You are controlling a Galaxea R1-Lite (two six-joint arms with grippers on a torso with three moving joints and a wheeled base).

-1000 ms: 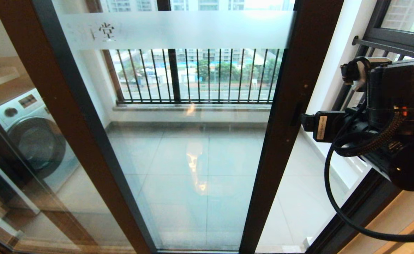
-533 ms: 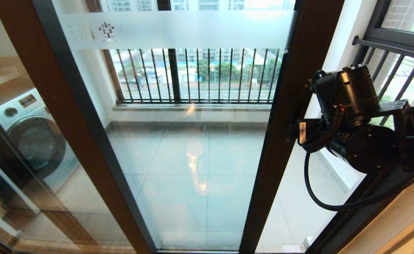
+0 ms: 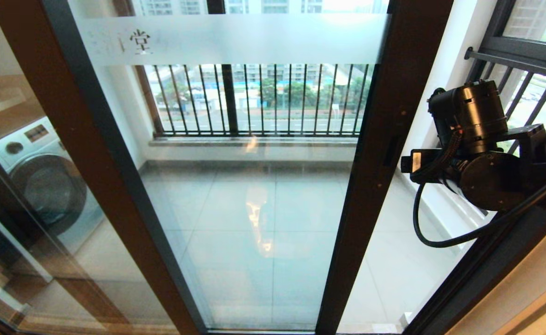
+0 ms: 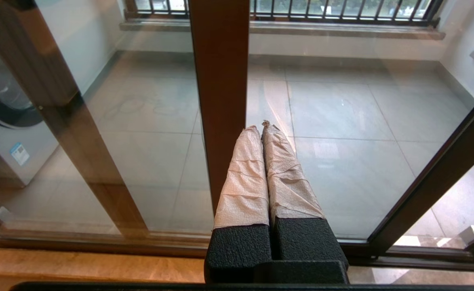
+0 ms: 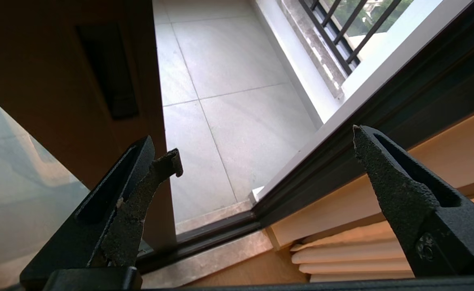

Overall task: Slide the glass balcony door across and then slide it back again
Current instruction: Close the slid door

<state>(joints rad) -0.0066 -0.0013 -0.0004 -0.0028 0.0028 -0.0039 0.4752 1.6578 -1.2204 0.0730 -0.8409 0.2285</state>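
Observation:
The glass balcony door, with its frosted band near the top, fills the middle of the head view. Its brown right stile carries the slim black handle slot, which also shows in the right wrist view. A gap to the balcony lies between that stile and the dark jamb. My right arm hangs just right of the slot. The right gripper is open and empty; one finger is near the stile's edge. My left gripper is shut on nothing, low before the glass next to a brown stile.
A washing machine stands behind the left pane. Black railings run along the balcony's far side and right side. Grey tiles show through the gap. A white slatted piece lies by the jamb's foot.
My right arm swung from close to the camera toward the door's right stile, then drew back slightly to the right. The door has not moved.

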